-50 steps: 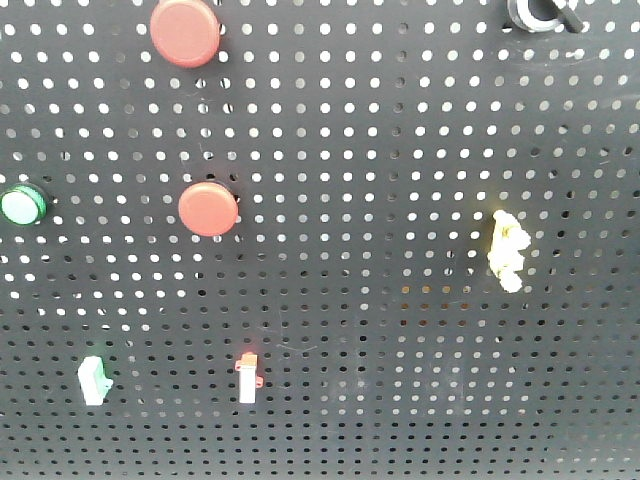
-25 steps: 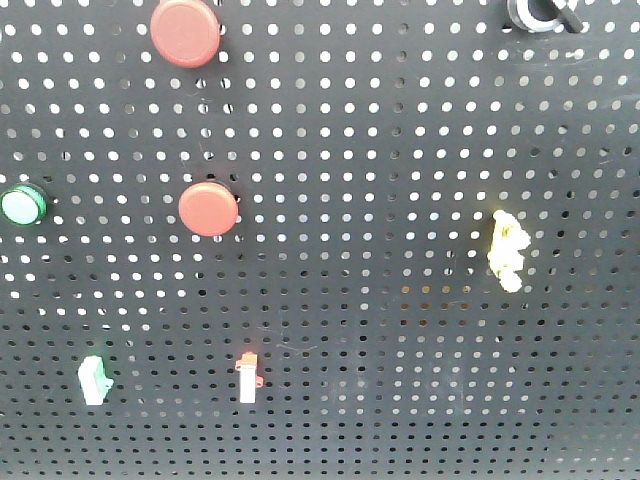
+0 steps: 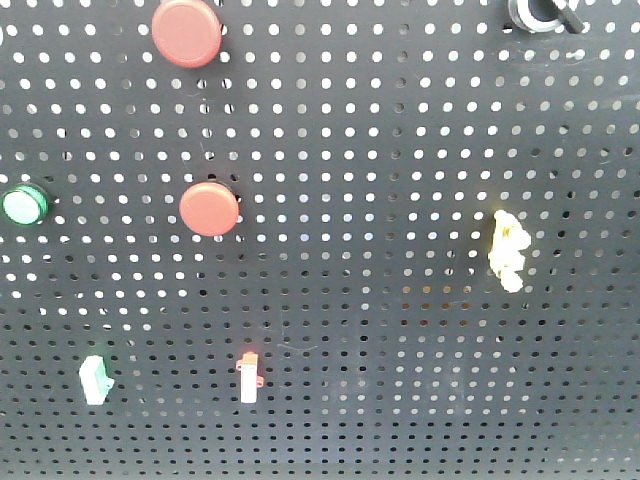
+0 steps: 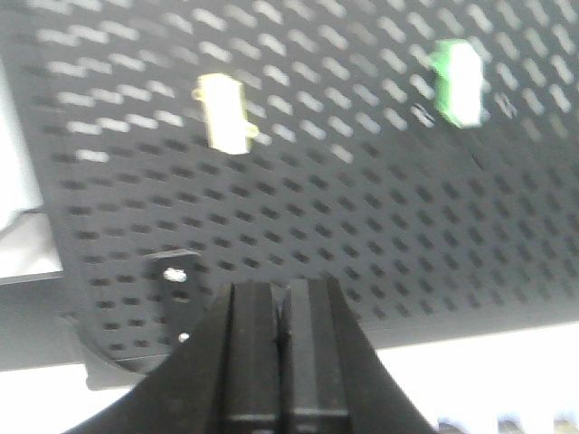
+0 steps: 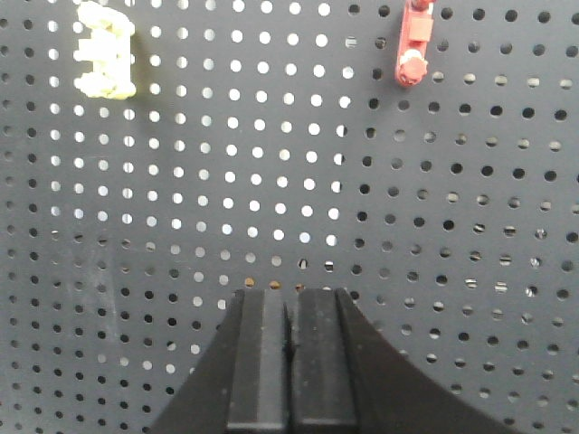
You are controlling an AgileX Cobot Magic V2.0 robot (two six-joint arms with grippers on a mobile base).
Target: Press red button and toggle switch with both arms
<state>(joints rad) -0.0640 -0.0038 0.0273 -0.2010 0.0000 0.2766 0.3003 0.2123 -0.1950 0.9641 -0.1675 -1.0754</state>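
In the front view the larger red button [image 3: 186, 32] sits at the top left of the black pegboard [image 3: 360, 160]. The toggle switch [image 3: 540, 12] is at the top right edge, partly cut off. Neither gripper shows in that view. My left gripper [image 4: 280, 291] is shut and empty, and stands off from the lower part of the board. My right gripper [image 5: 290, 297] is shut and empty, close to bare pegboard [image 5: 298, 181]. The button and the toggle switch show in neither wrist view.
A smaller red button [image 3: 209, 208], a green button [image 3: 22, 205], a yellow lever [image 3: 508, 250] and two white rockers, green-tipped [image 3: 95, 380] and red-tipped [image 3: 248, 377], are on the board. The right wrist sees the lever [image 5: 104, 50] and the red-tipped rocker [image 5: 414, 41].
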